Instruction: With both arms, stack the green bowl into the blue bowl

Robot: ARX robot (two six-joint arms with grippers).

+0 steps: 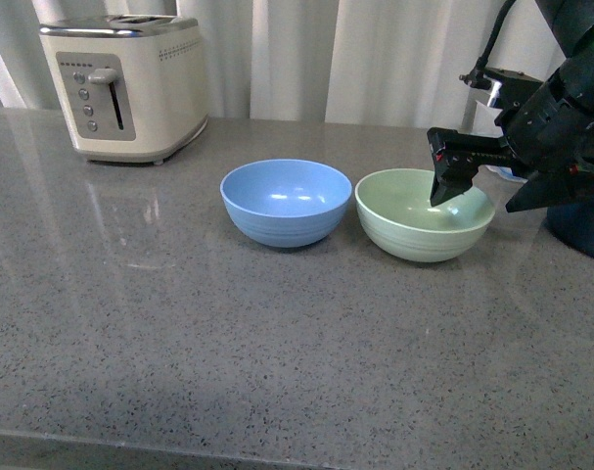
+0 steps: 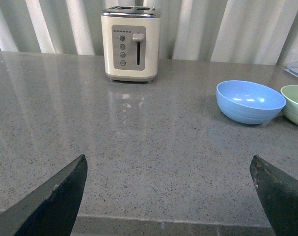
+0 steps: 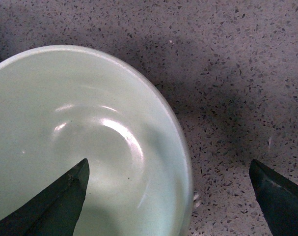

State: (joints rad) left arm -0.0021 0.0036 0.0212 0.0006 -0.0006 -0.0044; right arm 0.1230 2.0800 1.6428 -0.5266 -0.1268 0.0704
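Observation:
The green bowl (image 1: 424,215) sits upright on the grey counter, touching or nearly touching the blue bowl (image 1: 286,201) on its left. My right gripper (image 1: 463,176) hovers open over the green bowl's right rim, one finger above the inside, the other outside. In the right wrist view the green bowl (image 3: 80,142) fills the left part, its rim between the open fingers of the right gripper (image 3: 168,194). My left gripper (image 2: 168,191) is open and empty over bare counter, far from both bowls; the blue bowl (image 2: 250,102) and the green bowl's edge (image 2: 296,105) show there.
A cream toaster (image 1: 125,86) stands at the back left of the counter (image 1: 228,343), also in the left wrist view (image 2: 131,43). A dark navy pot (image 1: 582,230) stands at the right edge behind my right arm. White curtains hang behind.

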